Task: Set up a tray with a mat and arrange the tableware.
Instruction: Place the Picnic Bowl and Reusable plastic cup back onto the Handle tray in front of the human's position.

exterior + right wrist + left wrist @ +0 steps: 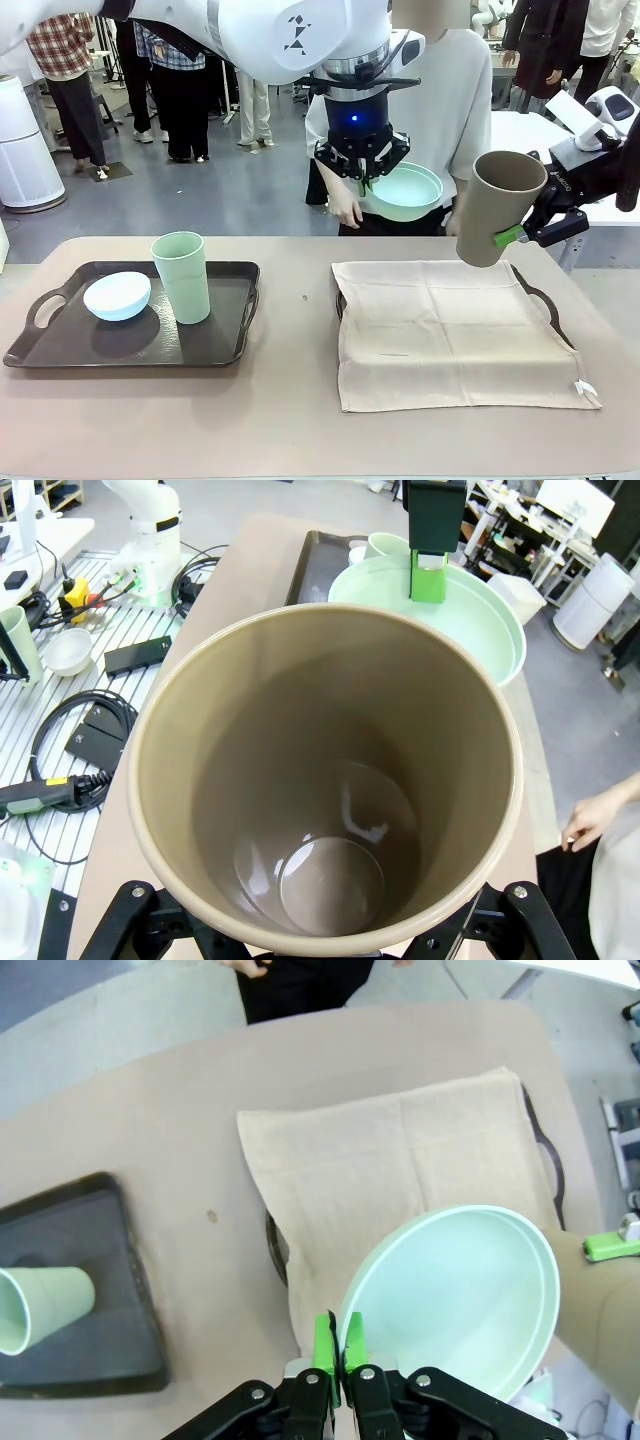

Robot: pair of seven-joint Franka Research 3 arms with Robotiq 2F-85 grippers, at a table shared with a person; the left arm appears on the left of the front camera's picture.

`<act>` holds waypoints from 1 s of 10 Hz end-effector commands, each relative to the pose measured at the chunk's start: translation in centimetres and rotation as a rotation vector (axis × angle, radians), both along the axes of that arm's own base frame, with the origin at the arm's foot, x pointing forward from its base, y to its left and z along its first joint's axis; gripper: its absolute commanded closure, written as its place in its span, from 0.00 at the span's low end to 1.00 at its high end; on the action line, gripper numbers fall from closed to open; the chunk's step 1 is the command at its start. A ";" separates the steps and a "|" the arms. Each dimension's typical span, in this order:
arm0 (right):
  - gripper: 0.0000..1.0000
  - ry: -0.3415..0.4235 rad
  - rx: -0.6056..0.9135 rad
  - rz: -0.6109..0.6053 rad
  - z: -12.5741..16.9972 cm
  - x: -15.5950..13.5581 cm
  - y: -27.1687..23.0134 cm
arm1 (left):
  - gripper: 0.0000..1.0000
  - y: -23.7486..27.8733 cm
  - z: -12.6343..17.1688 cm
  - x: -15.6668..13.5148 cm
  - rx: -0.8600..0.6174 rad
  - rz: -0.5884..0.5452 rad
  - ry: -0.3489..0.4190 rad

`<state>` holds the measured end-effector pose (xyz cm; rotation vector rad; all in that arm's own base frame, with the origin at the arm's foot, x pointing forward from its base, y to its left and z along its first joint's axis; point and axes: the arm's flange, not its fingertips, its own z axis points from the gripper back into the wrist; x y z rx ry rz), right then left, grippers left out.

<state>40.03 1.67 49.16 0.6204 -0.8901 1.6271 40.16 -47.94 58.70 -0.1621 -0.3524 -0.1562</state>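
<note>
Mint-green plastic hangs in the air above the far side of the table (300, 420). The mint bowl (408, 192) is pinched by its rim between the green pads of the left gripper (362, 180), which are pressed tight on the thin wall. That arm comes in from the left and reaches across the middle, with its wrist turned straight down and a blue light glowing on the gripper's body. The bowl hangs tilted from the pads, its hollow facing the robot's side, and in the left wrist view the mat (450, 330) lies beneath it. To the right, the right gripper (505, 236) comes in low from the picture's edge, with its fingers slanting down and its jaws spread wide around the brown tumbler (497, 205). It grips the tumbler near the base. The tumbler is held clear of the table, leaning, with its mouth up and turned towards the gripper's wrist, just above the far right corner of the mat and near the bowl. The beige mat is spread flat over the right tray (540, 300), whose dark handles show at both sides. Well apart on the left tray (60, 345), the white bowl (117, 295) sits upright, touching or just beside the upright green tumbler (181, 277). A person (450, 90) stands at the far edge with one hand (347, 212) hanging just beside the mint bowl.
</note>
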 end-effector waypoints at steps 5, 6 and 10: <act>0.16 0.000 0.000 0.000 0.0 0.0 0.0 | 1.00 -0.1 0.2 0.1 -0.001 0.003 -0.009; 0.16 0.001 0.006 0.084 -1.1 0.6 -0.8 | 0.96 0.0 0.0 0.0 0.000 0.000 0.000; 0.16 0.112 0.025 0.061 -6.3 3.2 -4.1 | 0.96 -0.5 -5.8 1.6 0.017 -0.023 0.047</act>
